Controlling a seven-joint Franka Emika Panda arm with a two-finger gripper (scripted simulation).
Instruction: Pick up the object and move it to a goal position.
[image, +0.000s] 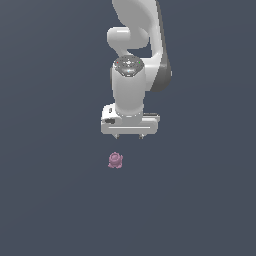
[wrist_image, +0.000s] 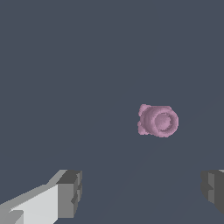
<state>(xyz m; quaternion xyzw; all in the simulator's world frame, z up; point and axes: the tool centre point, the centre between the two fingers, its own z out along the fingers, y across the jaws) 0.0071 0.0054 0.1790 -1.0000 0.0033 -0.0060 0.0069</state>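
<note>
Pink-mauve lumpy figurine (image: 115, 160), rounded top, small knobs at base: one, lying on the dark slate-grey worktop (image: 45, 200), just below the tool and slightly toward the exterior view's left of its centre, not touching it. White robot arm (image: 132, 65): one, reaching down from the upper frame edge. Tool (image: 129, 135): fingers (wrist_image: 70, 192) spread wide apart, empty, figurine far narrower than the gap.
</note>
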